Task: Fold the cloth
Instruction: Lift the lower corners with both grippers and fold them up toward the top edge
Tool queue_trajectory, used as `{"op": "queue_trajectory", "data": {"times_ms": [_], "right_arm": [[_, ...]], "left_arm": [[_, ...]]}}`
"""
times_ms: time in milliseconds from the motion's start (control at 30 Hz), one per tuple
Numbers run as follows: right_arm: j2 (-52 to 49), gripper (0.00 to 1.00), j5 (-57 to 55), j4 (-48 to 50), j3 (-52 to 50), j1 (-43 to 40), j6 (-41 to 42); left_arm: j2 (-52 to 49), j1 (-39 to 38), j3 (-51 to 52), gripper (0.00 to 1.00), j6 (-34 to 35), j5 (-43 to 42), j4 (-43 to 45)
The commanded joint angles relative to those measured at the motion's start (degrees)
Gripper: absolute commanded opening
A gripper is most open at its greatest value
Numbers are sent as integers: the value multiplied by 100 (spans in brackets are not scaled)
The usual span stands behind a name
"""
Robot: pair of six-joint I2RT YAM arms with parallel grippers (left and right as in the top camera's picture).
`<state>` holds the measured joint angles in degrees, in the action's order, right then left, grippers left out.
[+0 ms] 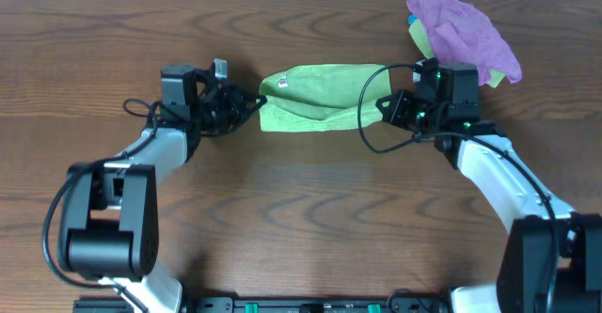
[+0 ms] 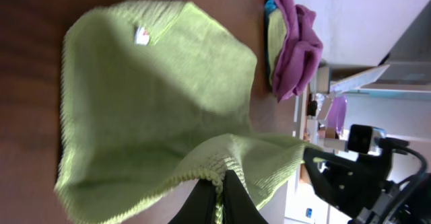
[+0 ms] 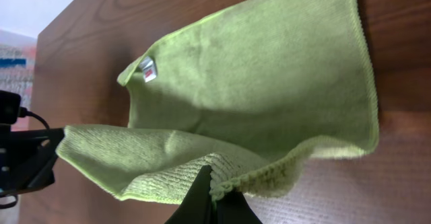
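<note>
Half folded, by the look: lime-green square terry cloth [image 1: 320, 99] at the far middle of the dark wood-grain desk [image 1: 301, 219], near hem raised and pinched tight by the left gripper [image 1: 252, 102] and the right gripper [image 1: 384, 106] (one end each). Left to do: carry over, lay flat. Soft looped pile, ribbed stitched edge, small white tag [image 1: 282, 83]; limp, sagging between grips.

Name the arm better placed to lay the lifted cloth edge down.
Left, narrowly. Both the left gripper and right gripper are shut on the cloth's lifted edge, so they should probably move together. But the purple cloth lies close beyond the right one, crowding it.
</note>
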<state>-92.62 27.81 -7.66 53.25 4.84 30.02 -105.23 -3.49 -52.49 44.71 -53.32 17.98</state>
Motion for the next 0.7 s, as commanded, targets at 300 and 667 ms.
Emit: {"op": "queue_trajectory", "data": {"times_ms": [300,667], "right_arm": [[-785,1,-236,101,861,48,85],[-1322,2,-354,81,1410,37,74]], "left_arm": [[-793,13,-1231,6,-509,-179,-682],[-1075,103,-2103,6,-1215,105,-1703]]}}
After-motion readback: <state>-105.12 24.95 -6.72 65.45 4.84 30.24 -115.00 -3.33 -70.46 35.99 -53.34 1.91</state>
